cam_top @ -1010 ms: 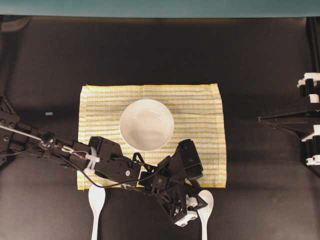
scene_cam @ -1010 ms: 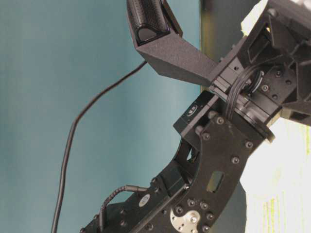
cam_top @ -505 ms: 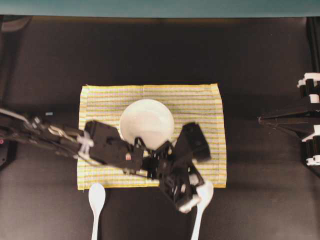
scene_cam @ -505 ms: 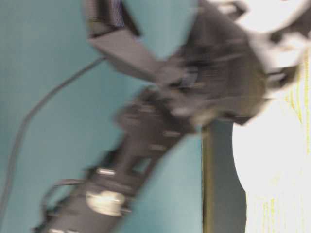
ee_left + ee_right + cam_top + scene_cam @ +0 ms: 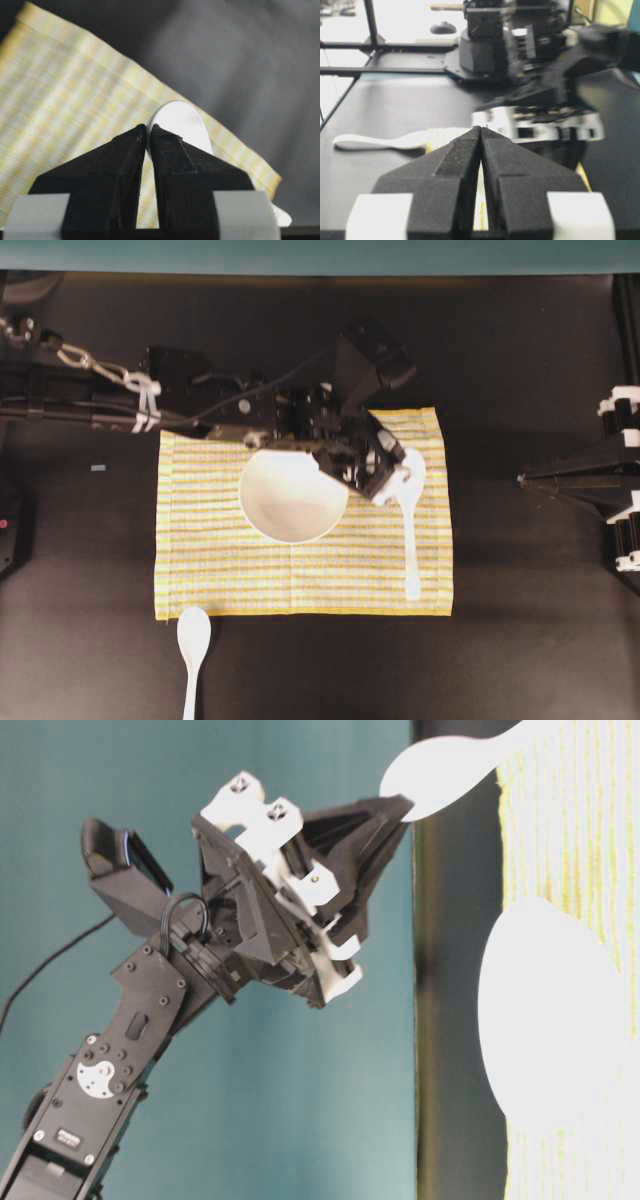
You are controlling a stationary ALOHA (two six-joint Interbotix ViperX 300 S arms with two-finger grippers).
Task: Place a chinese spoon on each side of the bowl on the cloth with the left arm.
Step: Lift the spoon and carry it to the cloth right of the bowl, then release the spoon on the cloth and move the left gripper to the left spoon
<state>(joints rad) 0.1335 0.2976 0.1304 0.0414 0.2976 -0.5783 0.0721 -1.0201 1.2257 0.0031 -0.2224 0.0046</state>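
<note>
The white bowl [image 5: 293, 495] sits in the middle of the yellow striped cloth [image 5: 210, 550]. My left arm [image 5: 200, 400] reaches in over the cloth's far edge. Its gripper [image 5: 396, 480] is shut on the scoop end of a white chinese spoon [image 5: 411, 530], which hangs over the cloth just right of the bowl. The handle points toward the front edge. In the left wrist view the black jaws [image 5: 148, 131] pinch the spoon's [image 5: 180, 125] rim. From table level the spoon [image 5: 440, 765] is tilted, scoop end raised. A second spoon [image 5: 192, 640] lies on the table off the cloth's front left corner.
My right gripper [image 5: 522, 478] rests shut at the table's right side, clear of the cloth, pointing toward it. From its wrist view [image 5: 481, 129] the far spoon [image 5: 380, 141] and the left arm [image 5: 545, 100] are ahead. The table [image 5: 520, 640] is black.
The left gripper shut on the right-hand spoon at the front edge, then lifted it and swung it over the cloth to the bowl's right. The arm now comes in from the far side.
</note>
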